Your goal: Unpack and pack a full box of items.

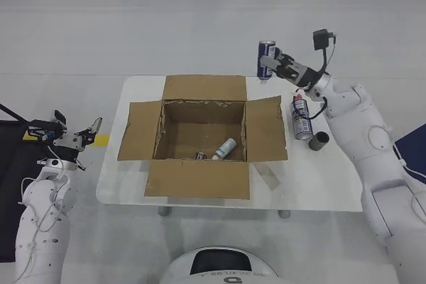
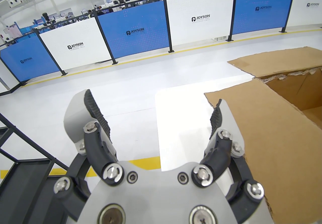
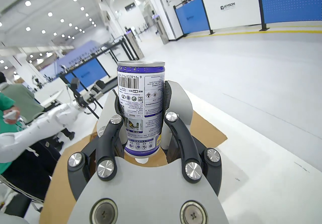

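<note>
An open cardboard box [image 1: 199, 99] stands in the middle of the white table [image 1: 319, 192], flaps spread. Inside lie a white-and-teal can [image 1: 226, 148] and a small dark item [image 1: 200, 155]. My right gripper [image 1: 273, 64] [image 3: 141, 99] is shut on a purple spray can [image 1: 265, 58] [image 3: 142, 106], held above the table's far edge, beyond the box. My left gripper [image 1: 85, 132] [image 2: 153, 109] is open and holds nothing, off the table's left edge, facing forward.
On the table right of the box lie a red-and-white spray can [image 1: 301, 116] and a dark cylinder [image 1: 319, 140]. A strip of tape [image 1: 266, 175] lies by the front right flap. A black rack [image 1: 1, 184] stands left of the table.
</note>
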Controlling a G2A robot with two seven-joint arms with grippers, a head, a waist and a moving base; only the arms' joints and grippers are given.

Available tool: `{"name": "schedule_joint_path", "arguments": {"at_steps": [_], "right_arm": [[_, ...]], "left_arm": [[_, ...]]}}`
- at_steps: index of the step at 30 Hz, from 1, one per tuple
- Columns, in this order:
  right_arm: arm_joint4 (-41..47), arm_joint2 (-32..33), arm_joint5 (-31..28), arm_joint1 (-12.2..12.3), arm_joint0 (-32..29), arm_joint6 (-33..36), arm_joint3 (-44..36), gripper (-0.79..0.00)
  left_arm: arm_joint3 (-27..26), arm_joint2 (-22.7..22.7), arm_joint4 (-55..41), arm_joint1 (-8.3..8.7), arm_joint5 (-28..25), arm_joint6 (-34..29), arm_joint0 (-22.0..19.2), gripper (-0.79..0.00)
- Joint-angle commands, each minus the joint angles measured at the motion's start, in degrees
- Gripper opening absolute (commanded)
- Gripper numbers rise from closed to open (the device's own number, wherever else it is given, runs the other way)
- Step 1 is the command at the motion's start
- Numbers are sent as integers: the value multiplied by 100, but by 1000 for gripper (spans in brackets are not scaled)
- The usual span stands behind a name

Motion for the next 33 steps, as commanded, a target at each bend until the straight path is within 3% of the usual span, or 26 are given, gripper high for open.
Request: {"name": "schedule_joint_path", "arguments": {"at_steps": [1, 19, 22, 33], "right_arm": [[726, 378, 0, 192, -228, 654, -172, -785], [726, 385, 20, 192, -239, 630, -193, -785], [849, 644, 107, 281, -297, 588, -281, -785], [2448, 1864, 550, 772, -312, 1986, 94, -785]], "left_arm": [[0, 0, 0, 0, 0, 0, 0, 0], [0, 0, 0, 0, 0, 0, 0, 0], [0, 0, 0, 0, 0, 0, 0, 0], [0, 0, 0, 0, 0, 0, 0, 0]]}}
